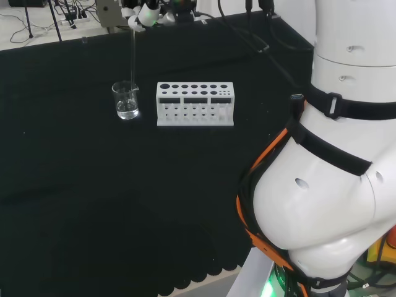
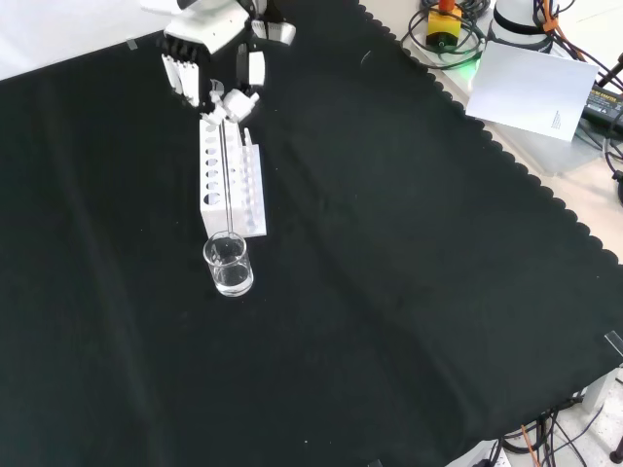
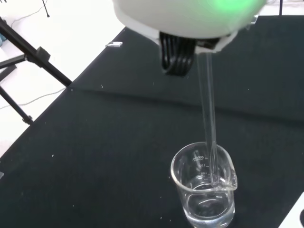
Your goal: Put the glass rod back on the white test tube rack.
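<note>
Above beaker (image 1: 126, 100) | robot hand (image 2: 209, 58) pinches glass rod (image 1: 132, 55) upright | tip inside beaker

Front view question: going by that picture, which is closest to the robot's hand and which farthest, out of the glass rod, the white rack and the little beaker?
1. Glass rod: held in the hand, hanging down from it.
2. White test tube rack: just below the hand in the front view.
3. Beaker: beyond the rack's near end, the rod's tip inside it.

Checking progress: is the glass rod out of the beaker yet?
No. The glass rod, held upright by the hand, has its lower end inside the beaker, not on the rack.
</note>
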### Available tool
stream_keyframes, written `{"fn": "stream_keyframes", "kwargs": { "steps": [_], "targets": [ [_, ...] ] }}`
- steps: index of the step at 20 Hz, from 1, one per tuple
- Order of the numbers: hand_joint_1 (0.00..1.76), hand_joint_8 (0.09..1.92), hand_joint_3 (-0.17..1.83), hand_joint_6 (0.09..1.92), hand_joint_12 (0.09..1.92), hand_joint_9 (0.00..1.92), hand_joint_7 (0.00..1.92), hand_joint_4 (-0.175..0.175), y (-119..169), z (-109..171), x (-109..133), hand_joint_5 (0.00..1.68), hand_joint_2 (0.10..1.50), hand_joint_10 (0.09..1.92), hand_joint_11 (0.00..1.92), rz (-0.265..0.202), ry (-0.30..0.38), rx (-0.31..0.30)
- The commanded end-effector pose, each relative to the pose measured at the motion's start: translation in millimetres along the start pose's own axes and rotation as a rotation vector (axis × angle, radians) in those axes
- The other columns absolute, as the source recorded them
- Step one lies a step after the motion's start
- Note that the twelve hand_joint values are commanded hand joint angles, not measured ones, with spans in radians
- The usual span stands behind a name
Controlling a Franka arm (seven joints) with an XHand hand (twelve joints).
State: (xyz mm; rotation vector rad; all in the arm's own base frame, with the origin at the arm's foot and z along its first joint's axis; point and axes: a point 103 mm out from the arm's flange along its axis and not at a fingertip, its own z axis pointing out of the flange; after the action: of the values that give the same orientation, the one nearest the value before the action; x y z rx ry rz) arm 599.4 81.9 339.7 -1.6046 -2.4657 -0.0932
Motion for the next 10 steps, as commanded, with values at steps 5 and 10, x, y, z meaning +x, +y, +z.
{"fn": "stream_keyframes", "kwargs": {
  "steps": [5,10],
  "targets": [
    [1.32,1.00,0.85,0.80,1.07,1.59,1.28,-0.175,-13.7,-31.3,-20.1,1.11,0.60,0.95,1.39,0.025,0.013,-0.049],
    [1.32,1.00,0.85,0.80,1.07,1.59,1.28,-0.175,-15.0,-37.3,-37.6,1.11,0.60,0.95,1.39,0.060,0.015,-0.054]
  ]
}}
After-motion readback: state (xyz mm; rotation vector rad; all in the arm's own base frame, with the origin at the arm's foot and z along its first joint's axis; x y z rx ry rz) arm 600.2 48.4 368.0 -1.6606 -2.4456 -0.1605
